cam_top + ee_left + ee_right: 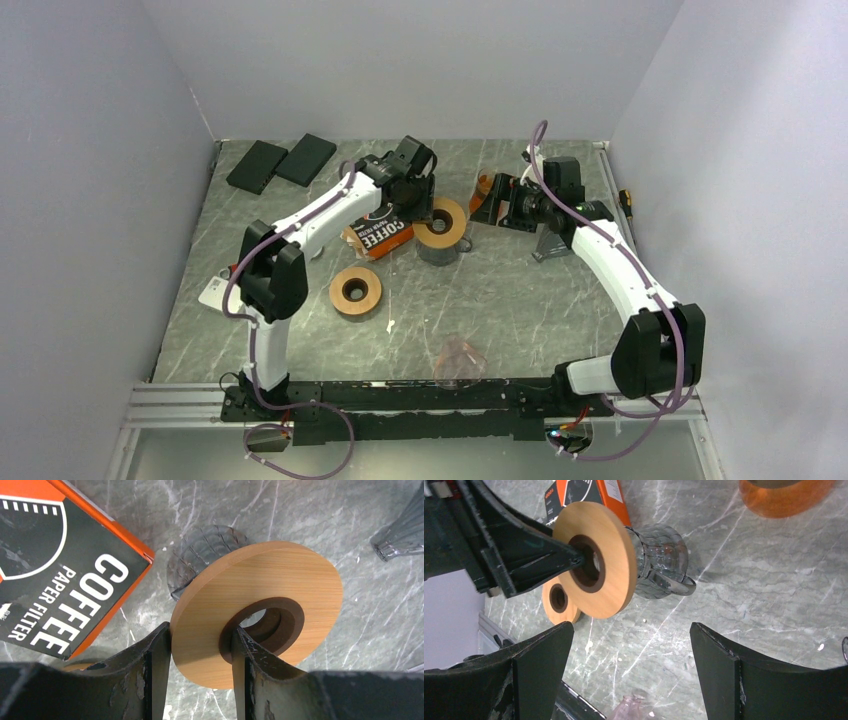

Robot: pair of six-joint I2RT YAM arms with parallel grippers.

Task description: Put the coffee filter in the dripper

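A grey ribbed glass cup [205,555] with a handle stands under a flat wooden ring [260,610]. My left gripper [200,632] is shut on that ring, one finger through the hole and the other on the outer edge. From above the ring [441,222] sits mid-table, under the left gripper [418,195]. An orange and black box [60,580] labelled COFFEE PAPER FILTER lies beside it on the left. No loose coffee filter shows. My right gripper [631,627] stands open and holds nothing, facing the cup [659,562] from the right.
A second wooden ring [356,290] lies nearer the left arm's base. An orange glass piece [784,497] sits behind the right gripper [505,205]. Pink glassware [460,358] lies by the front rail. Two black pads [258,165] are at the back left.
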